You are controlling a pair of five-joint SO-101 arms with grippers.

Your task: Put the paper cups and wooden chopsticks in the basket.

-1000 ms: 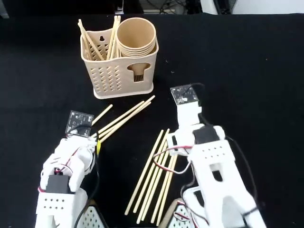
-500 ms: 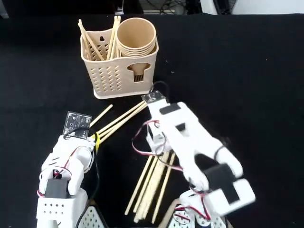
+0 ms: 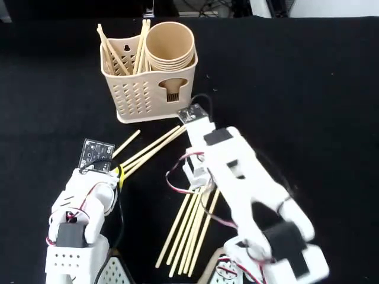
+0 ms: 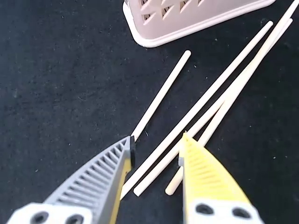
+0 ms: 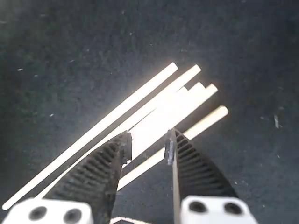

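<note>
Right claw (image 5: 148, 137) parted above chopsticks (image 5: 187, 93)

The right gripper (image 5: 148, 140) hangs over a bundle of wooden chopsticks (image 5: 161, 108) lying side by side on the black table (image 5: 70, 56). Its dark fingers (image 5: 105, 170) are spread, several sticks running between them. The stick ends fan out just past the fingertips.

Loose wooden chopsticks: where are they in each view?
High view: fan of pale wooden chopsticks in front of the beige perforated plastic basket; second bunch under the right arm.
Left wrist view: the fan, ahead of the left hand.
Right wrist view: the bunch's ends, at the right hand.
Landmark: the basket's corner, left wrist view too.
</note>
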